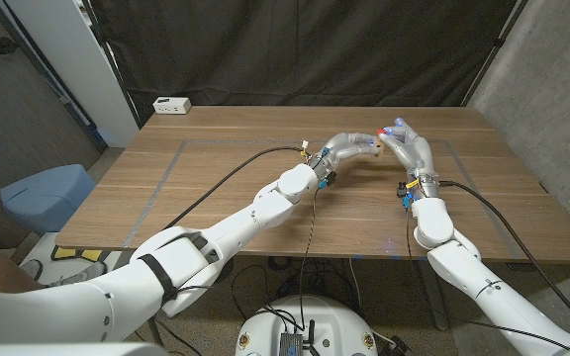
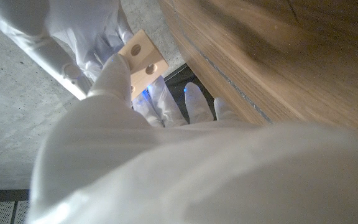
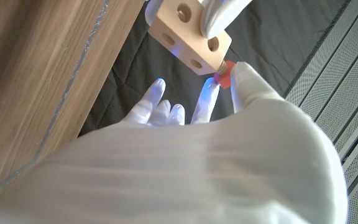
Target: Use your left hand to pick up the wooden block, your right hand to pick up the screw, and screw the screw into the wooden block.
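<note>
The left robot hand (image 2: 114,78) holds the light, rigid wooden block (image 3: 188,37) by its sides, while the right robot hand (image 3: 241,81) pinches the small red-headed screw (image 3: 224,74) at the block's top end.

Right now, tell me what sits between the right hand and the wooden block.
In the right wrist view, the red screw: right hand pinches it against the wooden block.

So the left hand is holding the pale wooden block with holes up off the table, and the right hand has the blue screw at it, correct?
Not quite: the screw is red, not blue, as the right wrist view shows. The rest stands: the left hand holds the pale wooden block with holes above the table, and the right hand has the screw at it.
</note>
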Robot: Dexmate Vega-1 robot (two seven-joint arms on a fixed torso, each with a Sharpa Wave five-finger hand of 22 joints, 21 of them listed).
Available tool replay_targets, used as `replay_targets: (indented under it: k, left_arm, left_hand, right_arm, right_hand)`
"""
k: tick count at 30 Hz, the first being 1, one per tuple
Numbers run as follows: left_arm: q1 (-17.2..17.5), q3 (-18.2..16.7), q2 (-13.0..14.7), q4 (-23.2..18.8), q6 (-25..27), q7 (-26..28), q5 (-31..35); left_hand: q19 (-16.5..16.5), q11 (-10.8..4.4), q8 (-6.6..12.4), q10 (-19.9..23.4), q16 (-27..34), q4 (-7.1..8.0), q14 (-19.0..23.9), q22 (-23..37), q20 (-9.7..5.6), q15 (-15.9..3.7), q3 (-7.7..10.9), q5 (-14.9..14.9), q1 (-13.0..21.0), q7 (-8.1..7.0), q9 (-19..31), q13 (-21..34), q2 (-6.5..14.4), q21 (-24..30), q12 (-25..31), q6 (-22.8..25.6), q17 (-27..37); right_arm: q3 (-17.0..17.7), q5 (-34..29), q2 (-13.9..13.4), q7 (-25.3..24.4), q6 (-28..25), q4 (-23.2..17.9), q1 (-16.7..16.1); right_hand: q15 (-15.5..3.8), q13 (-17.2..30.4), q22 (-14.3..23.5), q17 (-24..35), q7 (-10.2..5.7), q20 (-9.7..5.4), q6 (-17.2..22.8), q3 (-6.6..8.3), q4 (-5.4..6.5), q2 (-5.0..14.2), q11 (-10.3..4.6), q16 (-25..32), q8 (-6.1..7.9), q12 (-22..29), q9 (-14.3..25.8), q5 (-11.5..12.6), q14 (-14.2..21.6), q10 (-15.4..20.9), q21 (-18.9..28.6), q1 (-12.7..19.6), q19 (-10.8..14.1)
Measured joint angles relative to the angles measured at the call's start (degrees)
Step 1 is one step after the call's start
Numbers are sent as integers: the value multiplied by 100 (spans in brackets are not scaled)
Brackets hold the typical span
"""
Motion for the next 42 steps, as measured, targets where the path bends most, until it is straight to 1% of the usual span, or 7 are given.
replay_targets:
  k: [4,17,22,27,32,37,42]
  left_arm:
    - [11,2,8,-29,11,4,3]
    - [57,10,47,-148,75,44,29]
    - [69,12,58,-182,92,54,36]
    - [70,15,60,-193,104,61,44]
    - [69,18,56,-192,105,61,46]
    - [35,25,27,-128,105,59,48]
    - [-4,32,2,-57,81,38,50]
  left_hand:
    - [0,-1,0,0,0,-1,0,0,0,0,-1,-1,-1,0,1,0,1,0,1,0,0]
    - [0,-2,0,1,-45,-14,0,0,0,0,-14,-20,-11,0,4,0,9,0,2,0,0]
    - [0,-8,0,7,-45,-9,0,0,0,0,-9,3,-40,0,4,0,10,0,0,0,0]
    - [0,-9,0,8,-45,-9,0,0,0,0,-9,3,-46,0,3,0,17,0,-1,0,0]
    - [0,-10,0,8,-45,-9,0,0,0,0,-9,3,-46,0,1,0,17,0,-6,0,0]
    - [0,-10,0,8,-45,-9,0,0,0,0,-9,2,-44,0,0,0,18,0,-20,-1,0]
    - [0,-10,0,8,-45,-9,0,0,0,0,-9,1,-35,0,0,0,26,0,-28,-1,0]
  right_arm:
    - [6,12,-9,23,14,0,-17]
    - [17,60,-32,120,91,2,-44]
    - [18,87,-40,173,118,13,-44]
    - [19,129,-67,243,140,36,-44]
    - [19,177,-83,314,160,53,-39]
    - [19,226,-106,397,181,82,-19]
    - [19,286,-147,493,194,97,-7]
  right_hand:
    - [25,0,2,0,-20,22,-82,-48,0,-33,41,0,-43,-6,-45,0,-31,-40,0,-33,-22]
    - [4,0,1,-1,2,30,-228,-64,16,-69,1,0,-128,-22,-133,0,-139,-165,0,-128,-92]
    - [7,0,1,-1,53,13,-403,-80,31,-76,83,-32,-236,-22,-186,0,-217,-287,-22,-243,-156]
    - [15,0,0,-1,32,21,-650,-103,55,-71,144,-43,-356,-45,-239,0,-332,-434,-22,-312,-246]
    - [18,0,0,-16,56,20,-850,-124,34,-129,141,-43,-447,-45,-289,0,-395,-552,-22,-370,-310]
    - [24,12,0,-16,64,84,-1088,-148,58,-156,177,-43,-579,-45,-338,0,-487,-679,-22,-480,-372]
    - [31,12,0,-43,57,175,-1390,-167,77,-204,184,-88,-748,-45,-403,0,-697,-903,-22,-629,-566]
